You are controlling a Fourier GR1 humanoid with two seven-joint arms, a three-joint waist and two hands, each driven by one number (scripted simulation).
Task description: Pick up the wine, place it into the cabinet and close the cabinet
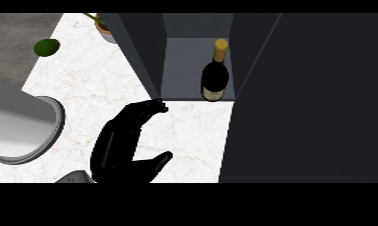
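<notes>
Left hand at cabinet's left wall edge, wine inside, door open

Left hand [122,142], lower centre of frame: empty, fingers [151,106] nearly straight, tips at the bottom corner of the cabinet's left side wall, thumb splayed right. Wine [215,72] stands upright in the cabinet, near the front lip. Risks: tips slip off the door's thin edge on the push; closing door clips the wine if it sits too far forward. The one door [303,95], on the right, is open.

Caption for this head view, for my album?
Wine bottle stands inside the open cabinet; left hand hovers just outside.
</notes>
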